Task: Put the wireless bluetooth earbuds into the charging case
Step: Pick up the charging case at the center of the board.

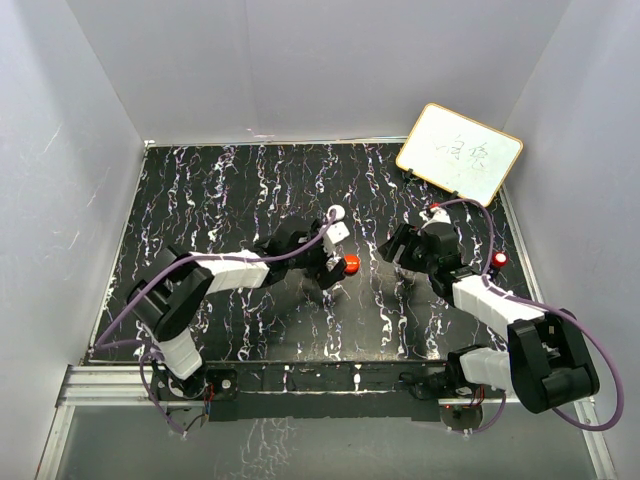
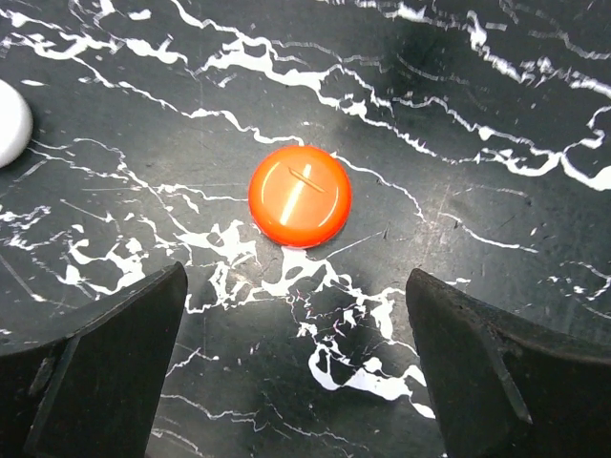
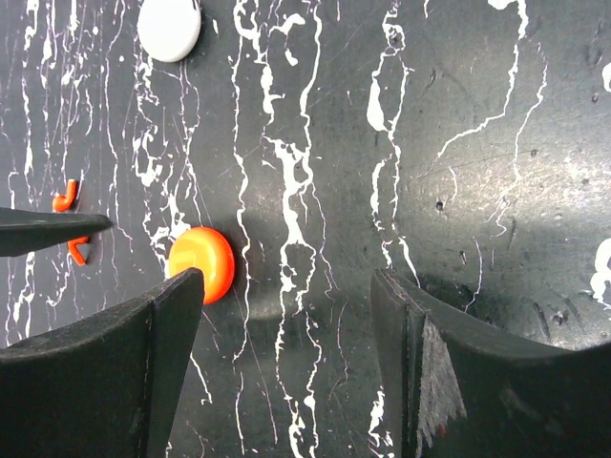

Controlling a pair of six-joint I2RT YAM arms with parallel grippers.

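Currently your left pincer (image 2: 296, 277) hangs wide open above the table (image 2: 477, 114), with the orange disc (image 2: 300, 196) lying untouched just beyond its fingertips. Your right pincer (image 3: 286, 277) is open and empty too. In the right wrist view, two tiny red earbuds (image 3: 65, 197) lie on the table near that disc.

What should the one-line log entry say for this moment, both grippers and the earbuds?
left gripper: open, orange disc ahead, untouched | right gripper: open, empty | red earbuds: loose on table
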